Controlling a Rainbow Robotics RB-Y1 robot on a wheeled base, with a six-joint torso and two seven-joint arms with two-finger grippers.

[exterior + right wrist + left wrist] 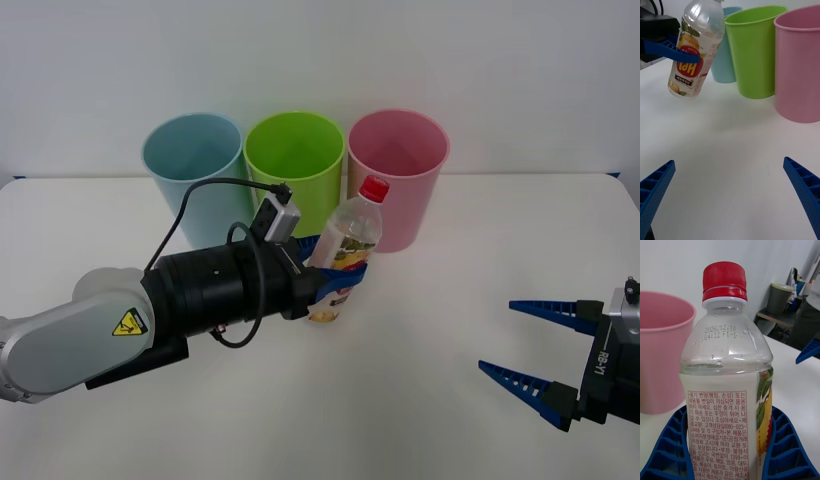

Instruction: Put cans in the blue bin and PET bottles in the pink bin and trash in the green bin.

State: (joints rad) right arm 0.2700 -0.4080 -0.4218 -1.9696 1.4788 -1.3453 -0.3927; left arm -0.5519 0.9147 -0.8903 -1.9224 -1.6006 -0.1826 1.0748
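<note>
The left gripper [335, 275] clenched the PET bottle [343, 250] at its label, lifted and tilted just before the pink bin [397, 175] (its proper home); the right gripper [540, 350] waited well apart from that bin, fingers spread.

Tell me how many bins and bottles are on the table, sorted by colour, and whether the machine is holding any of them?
Blue bin: 1
Green bin: 1
Pink bin: 1
Clear bottle with red cap: 1, held tilted in the left gripper, lifted off the table
Total: 4 things
The right gripper waits open to the side, holding nothing.
</note>
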